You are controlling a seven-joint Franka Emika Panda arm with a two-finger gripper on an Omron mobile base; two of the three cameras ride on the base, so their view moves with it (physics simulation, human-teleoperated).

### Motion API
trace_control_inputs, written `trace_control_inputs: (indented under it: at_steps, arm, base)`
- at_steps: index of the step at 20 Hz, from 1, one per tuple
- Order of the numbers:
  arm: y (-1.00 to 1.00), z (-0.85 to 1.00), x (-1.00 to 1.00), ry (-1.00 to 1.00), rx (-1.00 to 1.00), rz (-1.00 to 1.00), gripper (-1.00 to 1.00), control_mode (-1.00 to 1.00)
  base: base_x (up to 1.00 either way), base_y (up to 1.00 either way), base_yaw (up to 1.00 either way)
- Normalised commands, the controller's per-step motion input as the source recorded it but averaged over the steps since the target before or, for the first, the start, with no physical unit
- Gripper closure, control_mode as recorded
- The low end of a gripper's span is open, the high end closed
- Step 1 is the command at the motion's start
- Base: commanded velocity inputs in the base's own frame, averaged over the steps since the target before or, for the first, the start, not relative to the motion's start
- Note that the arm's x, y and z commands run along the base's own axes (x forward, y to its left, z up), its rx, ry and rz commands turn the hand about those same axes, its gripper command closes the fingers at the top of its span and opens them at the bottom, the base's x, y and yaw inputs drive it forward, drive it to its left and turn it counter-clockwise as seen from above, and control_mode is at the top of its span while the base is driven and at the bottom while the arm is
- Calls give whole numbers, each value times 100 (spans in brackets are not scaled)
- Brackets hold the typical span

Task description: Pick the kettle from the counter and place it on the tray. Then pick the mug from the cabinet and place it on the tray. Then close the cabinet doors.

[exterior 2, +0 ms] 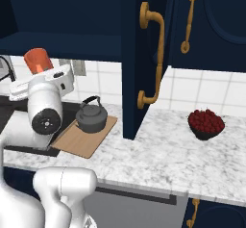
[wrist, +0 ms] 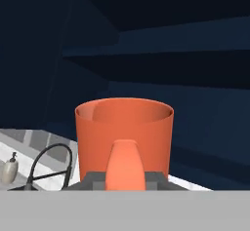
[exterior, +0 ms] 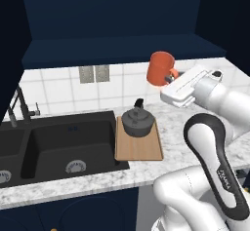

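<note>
The jaws pinch the handle of the orange mug, holding it in the air under the cabinet. The kettle stands on the tray on the worktop.

A black sink was sunk into the worktop at the left, its round drain showing in the bottom of the basin. A dark tap stood behind it against the white tiled wall, where a pair of grey sockets was set. Far over to the right sat a dark bowl of red fruit. A small pale soap bottle stood near the curved tap.
</note>
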Motion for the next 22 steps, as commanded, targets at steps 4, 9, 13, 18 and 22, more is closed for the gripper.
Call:
trace_control_inputs:
  at_steps: [4, 9, 13, 18, 22]
  arm:
    - [-35, -22, -77, -3, 0, 15, 100, -100]
    - [-11, -44, -47, -1, -4, 21, 100, -100]
    - [14, -70, -10, -8, 0, 14, 100, -100]
    - [64, -71, 6, -4, 0, 1, 100, -100]
    - [58, -51, 6, 0, 0, 0, 100, -100]
  base:
    - [0, 0, 0]
    - [0, 0, 0]
    - [0, 0, 0]
    - [0, 0, 0]
    - [0, 0, 0]
